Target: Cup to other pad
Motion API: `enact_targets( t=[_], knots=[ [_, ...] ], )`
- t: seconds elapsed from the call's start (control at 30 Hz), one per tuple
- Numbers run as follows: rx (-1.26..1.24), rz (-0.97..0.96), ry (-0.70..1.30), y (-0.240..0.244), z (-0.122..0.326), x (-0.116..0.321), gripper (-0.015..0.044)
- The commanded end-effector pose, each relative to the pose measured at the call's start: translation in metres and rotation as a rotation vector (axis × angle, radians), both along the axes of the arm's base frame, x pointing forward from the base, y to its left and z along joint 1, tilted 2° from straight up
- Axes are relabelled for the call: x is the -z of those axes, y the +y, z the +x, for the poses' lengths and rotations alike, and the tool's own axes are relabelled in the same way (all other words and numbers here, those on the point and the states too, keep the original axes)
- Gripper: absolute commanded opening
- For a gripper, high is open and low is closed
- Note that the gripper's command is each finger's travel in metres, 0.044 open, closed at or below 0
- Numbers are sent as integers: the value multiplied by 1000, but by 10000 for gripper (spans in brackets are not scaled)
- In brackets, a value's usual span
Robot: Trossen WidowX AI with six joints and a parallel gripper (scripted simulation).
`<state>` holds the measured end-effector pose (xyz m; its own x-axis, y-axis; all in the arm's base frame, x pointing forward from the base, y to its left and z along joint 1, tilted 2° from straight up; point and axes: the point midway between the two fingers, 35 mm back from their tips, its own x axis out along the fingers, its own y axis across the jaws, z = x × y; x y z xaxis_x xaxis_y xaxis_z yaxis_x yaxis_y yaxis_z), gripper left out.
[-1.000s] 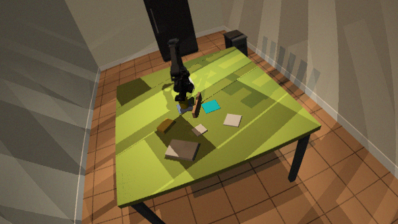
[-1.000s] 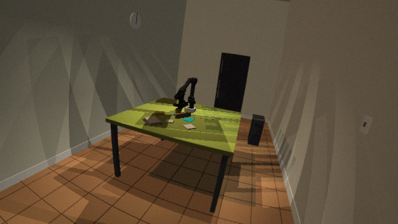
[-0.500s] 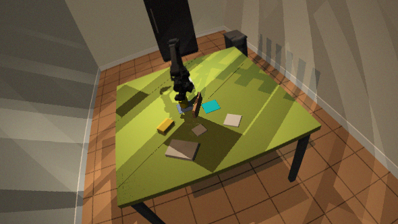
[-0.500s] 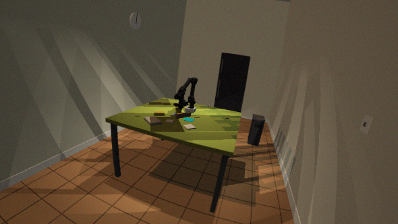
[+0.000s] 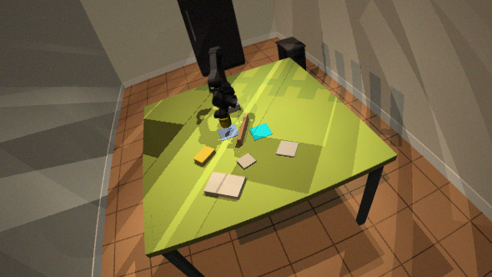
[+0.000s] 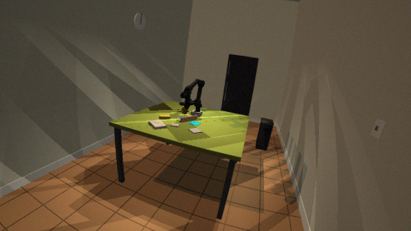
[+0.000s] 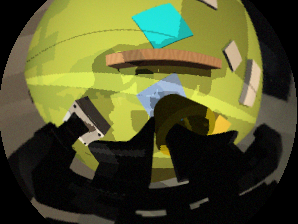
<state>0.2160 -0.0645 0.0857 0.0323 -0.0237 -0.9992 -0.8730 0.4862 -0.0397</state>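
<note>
Gripping cup (image 5: 225, 122), gripper (image 5: 223, 116) clamped.

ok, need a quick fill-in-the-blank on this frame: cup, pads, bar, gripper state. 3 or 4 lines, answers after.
1. The gripper is shut on the yellow ____.
2. The cup is above the pale ____ pad, lifted off it.
3. Between that pad and the cyan pad stands a wooden ____.
4. The yellow block lies on the ____ table.

Missing words: cup; blue; bar; green
</note>
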Motion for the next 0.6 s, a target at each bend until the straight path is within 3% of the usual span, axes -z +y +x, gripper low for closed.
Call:
enact_targets(
  t=[0.0,0.57],
  knots=[
    [4,-7,-8,0,0,-14,0],
    [-1,-1,-6,2,-2,-19,0]
  ],
)
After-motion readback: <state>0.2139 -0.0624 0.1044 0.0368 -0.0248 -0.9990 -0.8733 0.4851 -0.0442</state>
